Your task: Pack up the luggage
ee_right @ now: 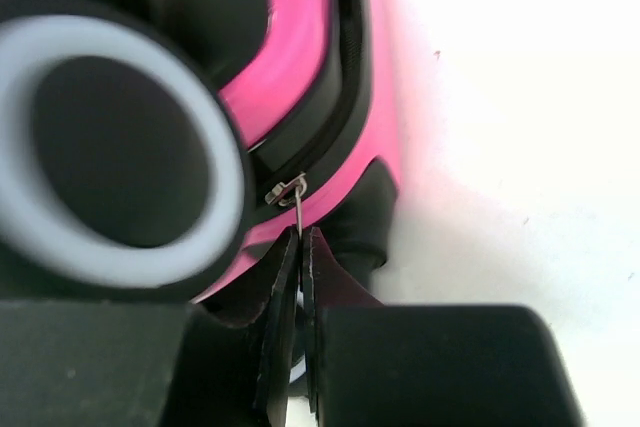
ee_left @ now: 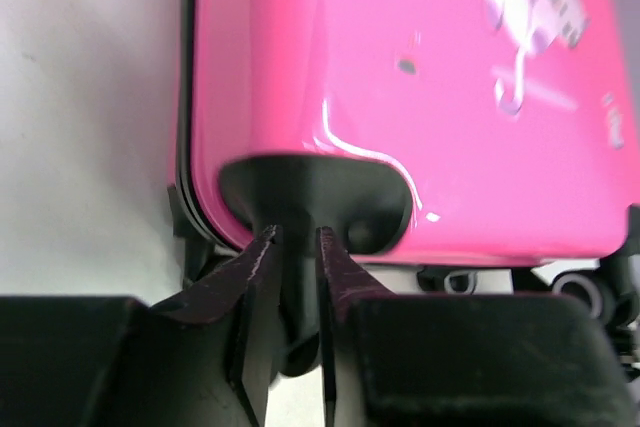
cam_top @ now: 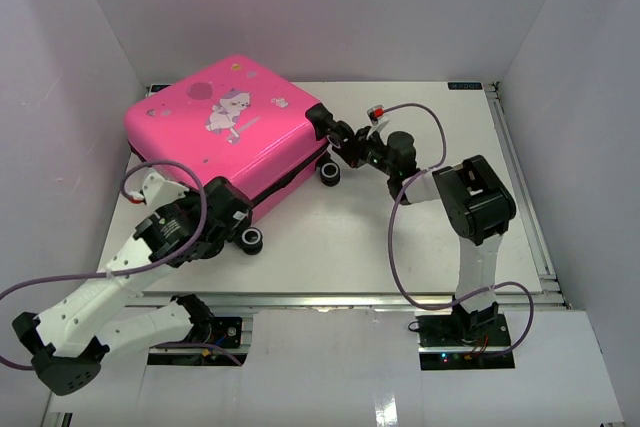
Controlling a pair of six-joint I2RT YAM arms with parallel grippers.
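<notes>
Right pincer (ee_right: 300, 235) is pinched tight on the zipper pull (ee_right: 290, 192); its arm bends and reaches left. Left pincer (ee_left: 297, 237) is closing by a black wheel leg (ee_left: 300, 287); its arm stretches forward to the pink luggage (cam_top: 225, 132), flat on the table (cam_top: 400, 237).

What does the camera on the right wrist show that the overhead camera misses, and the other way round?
Only the right wrist view: the small metal zipper pull pinched in the right pincer. Only the overhead view: the whole glossy hot-pink hard-shell suitcase lying flat on the white table, its cartoon animal print, and the left pincer at its near corner. Both: the pink shell and a black wheel.
</notes>
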